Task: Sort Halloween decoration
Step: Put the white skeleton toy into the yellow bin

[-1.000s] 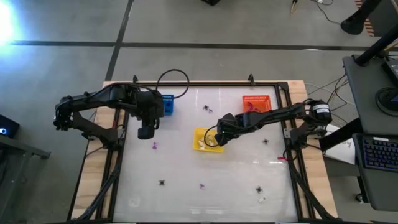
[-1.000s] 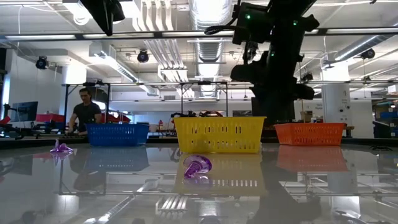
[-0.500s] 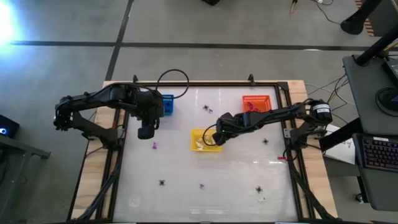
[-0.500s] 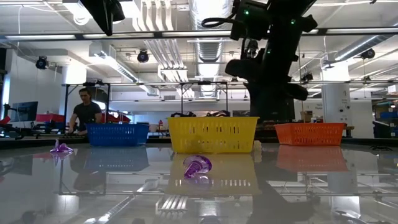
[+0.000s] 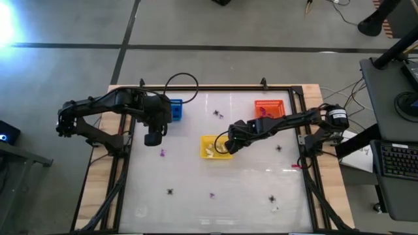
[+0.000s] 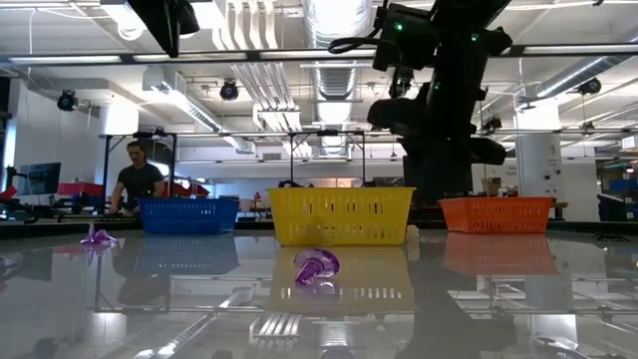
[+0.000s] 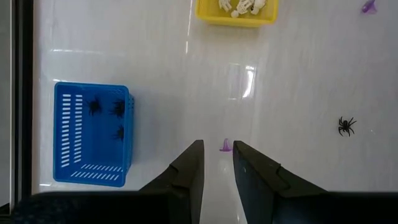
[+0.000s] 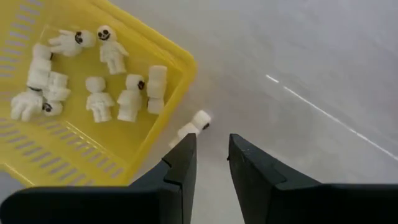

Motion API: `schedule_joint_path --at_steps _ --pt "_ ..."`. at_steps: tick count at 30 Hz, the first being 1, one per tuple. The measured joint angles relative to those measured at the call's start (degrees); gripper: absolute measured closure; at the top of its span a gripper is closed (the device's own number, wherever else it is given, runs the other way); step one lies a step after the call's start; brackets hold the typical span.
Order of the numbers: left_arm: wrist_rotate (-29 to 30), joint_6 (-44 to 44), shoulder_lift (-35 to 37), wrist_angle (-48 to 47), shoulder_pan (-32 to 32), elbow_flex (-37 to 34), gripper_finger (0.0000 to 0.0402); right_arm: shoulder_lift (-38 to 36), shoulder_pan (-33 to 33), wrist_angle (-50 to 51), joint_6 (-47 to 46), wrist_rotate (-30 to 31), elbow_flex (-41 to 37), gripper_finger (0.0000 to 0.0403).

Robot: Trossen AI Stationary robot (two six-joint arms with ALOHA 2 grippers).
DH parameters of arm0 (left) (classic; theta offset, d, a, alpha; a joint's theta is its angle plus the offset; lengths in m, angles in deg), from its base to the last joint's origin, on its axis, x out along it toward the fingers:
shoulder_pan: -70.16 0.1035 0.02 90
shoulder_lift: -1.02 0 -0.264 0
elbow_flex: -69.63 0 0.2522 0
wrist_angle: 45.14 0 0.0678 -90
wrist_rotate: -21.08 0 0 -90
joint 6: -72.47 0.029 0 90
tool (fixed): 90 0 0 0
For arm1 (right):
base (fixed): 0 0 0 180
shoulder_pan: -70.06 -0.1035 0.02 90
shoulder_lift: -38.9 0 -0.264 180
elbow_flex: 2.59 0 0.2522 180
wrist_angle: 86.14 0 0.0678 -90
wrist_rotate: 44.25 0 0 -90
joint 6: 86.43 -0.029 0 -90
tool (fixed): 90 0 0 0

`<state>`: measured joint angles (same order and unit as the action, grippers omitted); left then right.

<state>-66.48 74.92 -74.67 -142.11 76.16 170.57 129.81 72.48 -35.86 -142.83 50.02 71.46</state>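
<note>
One white figure [image 8: 194,124] lies on the desk [image 5: 261,163] just outside the yellow basket [image 8: 177,62] that keeps its kind, so we hang our right gripper [image 8: 208,163] over it, slightly parted and empty, while our left gripper [image 7: 217,171], equally empty, waits above a purple trinket [image 7: 225,146].

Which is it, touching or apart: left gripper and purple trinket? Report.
Apart. Low view: left gripper hangs high above the table where the purple trinket lies.

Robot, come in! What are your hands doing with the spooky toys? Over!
Right gripper open over a white mummy figure lying outside the yellow basket. Left gripper open, empty, above a purple trinket. Nothing blocking.
</note>
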Motion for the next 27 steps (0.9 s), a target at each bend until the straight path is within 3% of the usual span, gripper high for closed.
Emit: schedule_joint_path --at_steps 11,27 --pt "0.00 0.00 0.02 -0.50 0.00 0.00 0.0333 0.00 0.00 -13.68 -7.18 -1.78 -7.38 0.0307" --pt "0.00 0.00 0.03 -1.00 0.00 0.00 0.0333 -0.02 0.00 -20.06 -11.27 -2.22 -11.18 0.0303"
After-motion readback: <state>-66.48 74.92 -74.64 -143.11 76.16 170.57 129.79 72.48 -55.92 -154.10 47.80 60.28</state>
